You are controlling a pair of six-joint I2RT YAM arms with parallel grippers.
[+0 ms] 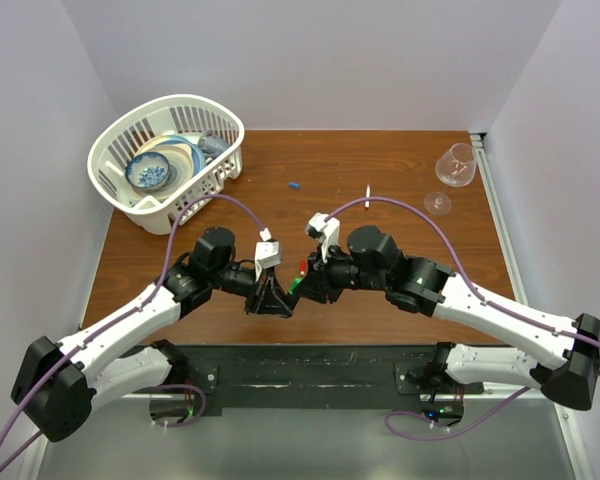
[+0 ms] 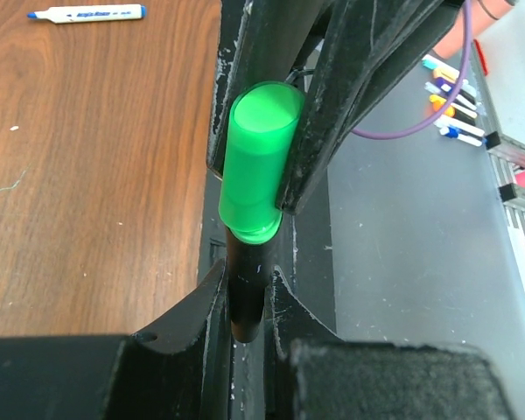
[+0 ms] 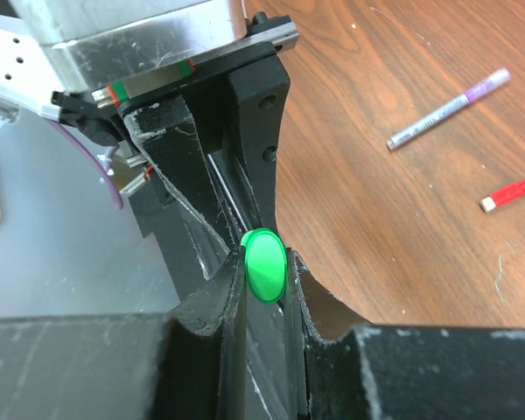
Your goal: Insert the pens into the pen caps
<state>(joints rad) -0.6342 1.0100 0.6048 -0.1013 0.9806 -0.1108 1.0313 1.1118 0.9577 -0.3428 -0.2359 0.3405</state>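
Progress: left gripper [image 2: 247,282] clamps the black marker [image 2: 245,306], right gripper [image 3: 264,262] pinches the green cap [image 2: 258,162] seemingly seated on it; purple pen [image 3: 451,109] and red cap [image 3: 507,194] lie unpaired.

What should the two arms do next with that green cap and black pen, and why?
Probably press the green cap a touch further onto the black pen. The right gripper is shut on the cap, the left gripper on the pen, and the cap already covers the pen's end, but whether it is fully home cannot be told.
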